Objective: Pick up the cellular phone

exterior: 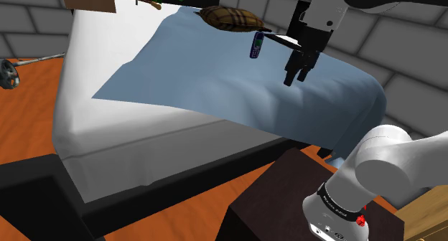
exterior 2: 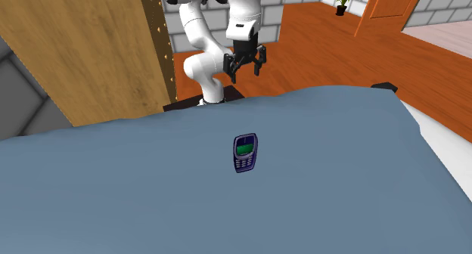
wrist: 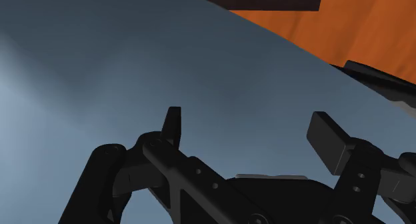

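- The fingers stand wide apart with nothing between them; beneath them lies only blue cloth.
- The gripper hangs above the blue blanket, over the side of the bed nearest the stand.
- The cellular phone lies face up on the blanket, apart from the gripper and farther across the bed. In the shoulder view it sits just beside a brown checked object.
- The phone is probably light and stiff, and its smooth shell may be slippery.
- The best hold looks to be across its two long edges at mid-body. The soft bedding should give, letting the fingertips sink alongside.
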`<move>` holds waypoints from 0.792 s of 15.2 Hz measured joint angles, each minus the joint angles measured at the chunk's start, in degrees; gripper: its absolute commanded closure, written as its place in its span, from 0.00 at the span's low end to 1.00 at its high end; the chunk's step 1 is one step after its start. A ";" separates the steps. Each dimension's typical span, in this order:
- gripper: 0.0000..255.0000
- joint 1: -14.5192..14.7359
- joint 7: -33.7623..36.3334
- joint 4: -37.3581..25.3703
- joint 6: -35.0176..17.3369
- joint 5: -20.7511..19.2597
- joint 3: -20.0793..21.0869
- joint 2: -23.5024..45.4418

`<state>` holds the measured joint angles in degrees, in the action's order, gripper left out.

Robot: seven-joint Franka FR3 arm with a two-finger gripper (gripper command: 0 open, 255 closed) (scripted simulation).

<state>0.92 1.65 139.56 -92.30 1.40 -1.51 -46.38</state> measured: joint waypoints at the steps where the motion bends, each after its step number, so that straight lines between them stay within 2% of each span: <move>1: 0.00 0.00 0.00 0.00 0.00 0.00 0.00 0.00; 5: 0.00 -0.77 -1.53 -3.80 -2.56 -1.38 -1.55 5.33; 12: 0.00 -2.05 -5.17 -15.65 -6.58 -3.34 -5.11 18.70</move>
<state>-1.13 -3.52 123.91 -98.87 -1.94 -6.62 -27.68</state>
